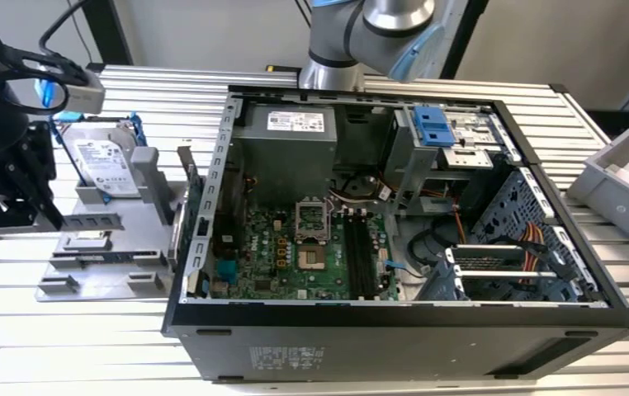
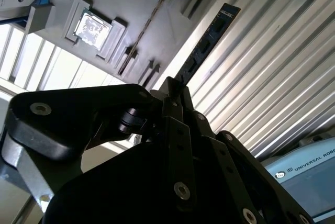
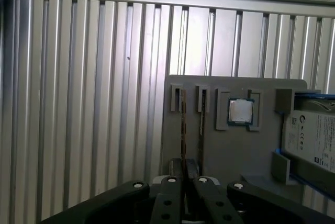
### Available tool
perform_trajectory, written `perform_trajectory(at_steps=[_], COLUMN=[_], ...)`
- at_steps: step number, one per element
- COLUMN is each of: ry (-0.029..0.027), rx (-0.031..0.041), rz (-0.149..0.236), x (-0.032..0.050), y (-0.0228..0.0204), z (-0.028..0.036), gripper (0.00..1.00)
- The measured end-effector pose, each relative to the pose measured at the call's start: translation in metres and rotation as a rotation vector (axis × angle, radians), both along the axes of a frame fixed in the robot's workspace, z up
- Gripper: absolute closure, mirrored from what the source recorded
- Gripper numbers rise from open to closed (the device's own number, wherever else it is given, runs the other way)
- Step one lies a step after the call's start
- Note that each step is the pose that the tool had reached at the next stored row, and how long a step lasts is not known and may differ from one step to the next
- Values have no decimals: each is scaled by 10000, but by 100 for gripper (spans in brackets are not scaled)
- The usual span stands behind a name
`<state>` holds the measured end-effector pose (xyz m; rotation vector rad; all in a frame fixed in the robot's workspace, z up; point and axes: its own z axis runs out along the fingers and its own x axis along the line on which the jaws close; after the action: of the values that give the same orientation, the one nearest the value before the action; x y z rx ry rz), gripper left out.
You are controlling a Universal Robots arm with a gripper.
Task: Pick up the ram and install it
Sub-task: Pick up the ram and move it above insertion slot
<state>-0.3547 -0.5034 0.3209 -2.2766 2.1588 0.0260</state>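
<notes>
The ram [image 1: 96,221] is a long dark green stick with a row of black chips. In the exterior view it hangs level just above the grey holder plate [image 1: 106,285], at the exterior view's left. My black gripper [image 1: 50,221] is shut on one end of it. In the second wrist view the ram [image 2: 209,41] juts out from between the closed fingers of the gripper [image 2: 171,90]. The first wrist view shows the ram [image 3: 183,130] edge-on ahead of the gripper [image 3: 184,174].
The holder plate also carries a silver hard drive [image 1: 106,165] in a blue frame, a square CPU chip [image 3: 240,112] and a second thin stick [image 2: 152,20] in a slot. The open computer case [image 1: 403,313] lies mid-table with black memory slots [image 1: 361,256]. A grey bin [image 1: 623,177] stands at the right.
</notes>
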Motion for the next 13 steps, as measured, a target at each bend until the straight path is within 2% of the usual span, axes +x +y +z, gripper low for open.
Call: perform_trajectory(at_steps=[13], ry=[-1], rx=[1], rz=[0], x=[0], y=[0], z=[67], gripper=[100])
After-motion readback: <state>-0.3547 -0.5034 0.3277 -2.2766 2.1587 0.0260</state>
